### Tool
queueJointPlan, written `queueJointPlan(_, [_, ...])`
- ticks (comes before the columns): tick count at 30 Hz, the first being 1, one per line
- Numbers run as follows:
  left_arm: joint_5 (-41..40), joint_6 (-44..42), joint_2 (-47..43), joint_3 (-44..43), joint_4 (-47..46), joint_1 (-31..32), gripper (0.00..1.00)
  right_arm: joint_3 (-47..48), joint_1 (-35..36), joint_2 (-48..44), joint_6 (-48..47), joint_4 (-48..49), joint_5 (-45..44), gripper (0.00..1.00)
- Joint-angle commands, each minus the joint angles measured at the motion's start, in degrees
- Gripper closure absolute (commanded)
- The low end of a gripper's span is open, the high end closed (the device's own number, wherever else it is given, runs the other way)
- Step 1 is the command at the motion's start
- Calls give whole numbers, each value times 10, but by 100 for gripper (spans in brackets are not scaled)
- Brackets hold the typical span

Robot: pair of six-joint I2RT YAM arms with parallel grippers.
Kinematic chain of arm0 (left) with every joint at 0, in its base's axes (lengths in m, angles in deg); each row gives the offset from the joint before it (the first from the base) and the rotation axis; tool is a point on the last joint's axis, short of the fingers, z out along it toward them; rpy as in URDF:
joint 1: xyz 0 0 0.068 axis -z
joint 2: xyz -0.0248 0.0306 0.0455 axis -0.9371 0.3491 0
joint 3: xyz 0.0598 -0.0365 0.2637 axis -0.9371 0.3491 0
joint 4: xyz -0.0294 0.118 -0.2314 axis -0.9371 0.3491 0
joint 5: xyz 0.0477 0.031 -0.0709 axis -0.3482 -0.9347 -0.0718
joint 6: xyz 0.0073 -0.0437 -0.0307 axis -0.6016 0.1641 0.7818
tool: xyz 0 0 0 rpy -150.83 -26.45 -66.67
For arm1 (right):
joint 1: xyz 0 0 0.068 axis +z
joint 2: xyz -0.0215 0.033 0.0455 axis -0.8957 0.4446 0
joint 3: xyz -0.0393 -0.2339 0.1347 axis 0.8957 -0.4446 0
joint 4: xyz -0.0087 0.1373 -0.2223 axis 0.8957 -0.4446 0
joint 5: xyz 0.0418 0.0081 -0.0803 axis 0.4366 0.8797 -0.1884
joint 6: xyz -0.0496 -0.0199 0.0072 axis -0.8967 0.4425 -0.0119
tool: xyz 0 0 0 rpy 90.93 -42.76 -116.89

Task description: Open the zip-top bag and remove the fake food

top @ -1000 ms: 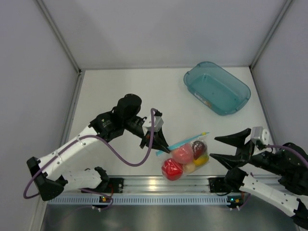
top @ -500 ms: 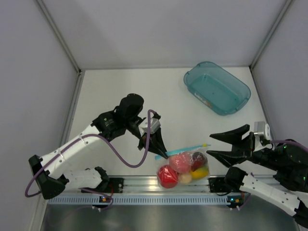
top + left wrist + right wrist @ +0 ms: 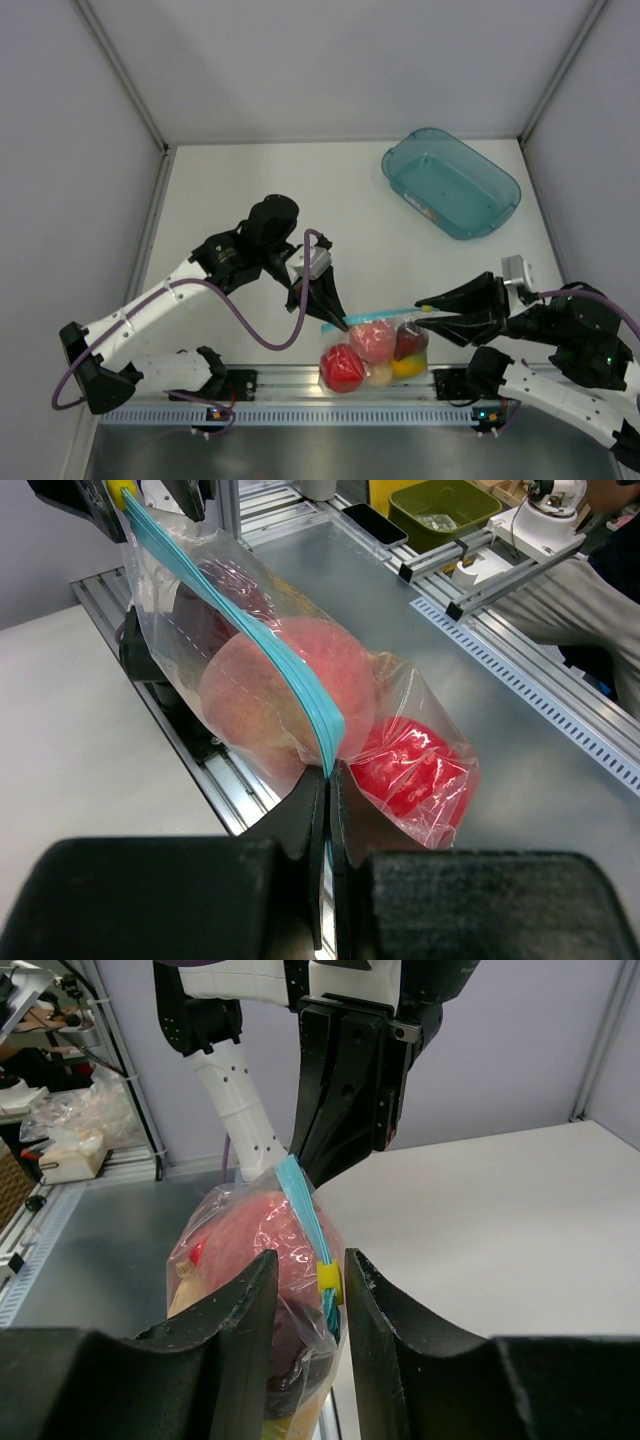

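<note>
The zip-top bag (image 3: 375,345) hangs in the air above the table's near rail, its teal zip strip (image 3: 385,311) uppermost. Inside lies the fake food: a red ball (image 3: 341,368), a pink peach (image 3: 373,340), a dark red piece (image 3: 409,340), a pale cream ball and a yellow piece (image 3: 410,366). My left gripper (image 3: 343,322) (image 3: 329,770) is shut on the strip's left end. My right gripper (image 3: 425,312) (image 3: 309,1256) straddles the strip's other end. Its jaws stand narrowly apart on either side of the yellow slider (image 3: 330,1282), with a gap still showing on the left side.
A teal translucent tub (image 3: 450,182) stands at the back right of the white table. The aluminium rail (image 3: 290,383) runs along the near edge under the bag. Grey walls close in the left, right and back.
My left gripper has carried the bag slightly towards the near edge. My right gripper has moved left onto the strip's slider end, and its jaws have narrowed around it.
</note>
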Motion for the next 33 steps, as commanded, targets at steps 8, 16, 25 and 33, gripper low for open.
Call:
queueJointPlan(8, [29,-22,-10,-26,-5,-4,100,-18,0,-26,10,-3,-48,54])
queueJointPlan(16, [30,-24,-3,-31,-5,-4,100,-38,0,-38,35,11,-24,58])
queueJointPlan(25, [23,-28,-7,-36,-4,-5,100,-43,1,-46,50,19,-22,69])
queueJointPlan(33, [15,-29,-5,-25,-6,-6,100,-38,0,-45,52,23,-15,90])
